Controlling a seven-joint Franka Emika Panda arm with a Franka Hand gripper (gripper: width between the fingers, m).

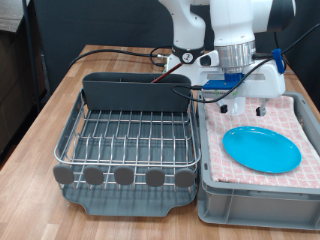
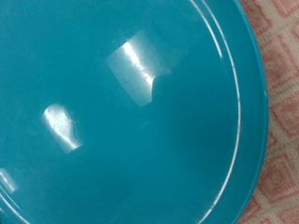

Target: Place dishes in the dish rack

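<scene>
In the exterior view we log the wooden bench [image 1: 60,100] carrying the dish rack [image 1: 125,140] on the view's left and a grey crate [image 1: 255,195] just beside it on the right, lined with a pink checked towel [image 1: 290,115]. The light-blue plate [image 1: 261,149] lies flat on that towel inside the crate, face up. Being oval, it has a long axis running from far left to near right; its flat face points upward. The rack's wire grid shows nothing on it, and the tall caddy [image 1: 135,92] at its far end shows only a dark red rod sticking up out of it, so we judge the task barely started: the plate is not yet racked, and neither a mug nor a spoon is visible to us in this view. The gripper [image 1: 243,100] hangs above the far edge of the crate, near the plate but apart from it; its jaws are visible below the white hand body, spread wide apart. In the wrist view the plate [image 2: 112,121] fills nearly the whole frame, glossy, with two bright reflections and its raised rim curving past a strip of towel [image 2: 280,112]. No fingers appear here, and nothing is held.
</scene>
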